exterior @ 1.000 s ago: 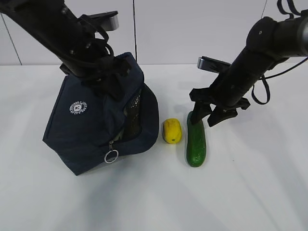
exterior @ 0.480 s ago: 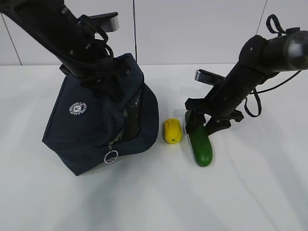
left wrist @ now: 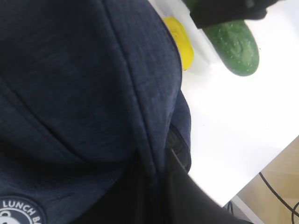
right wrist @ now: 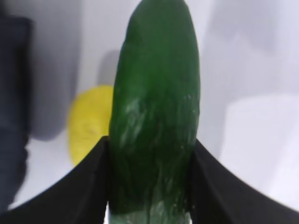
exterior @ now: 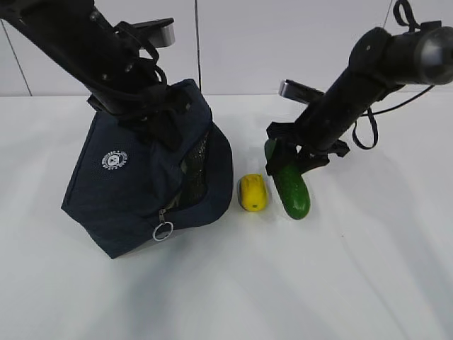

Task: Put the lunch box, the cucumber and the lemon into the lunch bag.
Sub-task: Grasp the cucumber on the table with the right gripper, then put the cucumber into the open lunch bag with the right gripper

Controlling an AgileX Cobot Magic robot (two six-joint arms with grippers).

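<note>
The navy lunch bag (exterior: 134, 184) stands tilted on the white table, its zipped mouth gaping toward the right. My left gripper (exterior: 159, 117) is shut on the bag's top fabric (left wrist: 154, 140) and holds it up. A dim glassy shape (exterior: 197, 170) shows in the opening; I cannot tell whether it is the lunch box. My right gripper (exterior: 294, 157) is shut on the upper end of the cucumber (exterior: 291, 188), which hangs tilted with its lower tip near the table. The wrist view shows it between the black fingers (right wrist: 88, 186). The lemon (exterior: 253, 193) lies between bag and cucumber.
A silver ring pull (exterior: 163, 231) hangs at the bag's front corner and a white round logo (exterior: 114, 159) is on its left side. A white wall rises behind the table. The table's edge (left wrist: 261, 172) shows in the left wrist view.
My right gripper has closed on the cucumber and carried it to the left, nearer the lemon. The cucumber's lower tip has moved toward the back of the table. The left arm and bag have barely moved.
</note>
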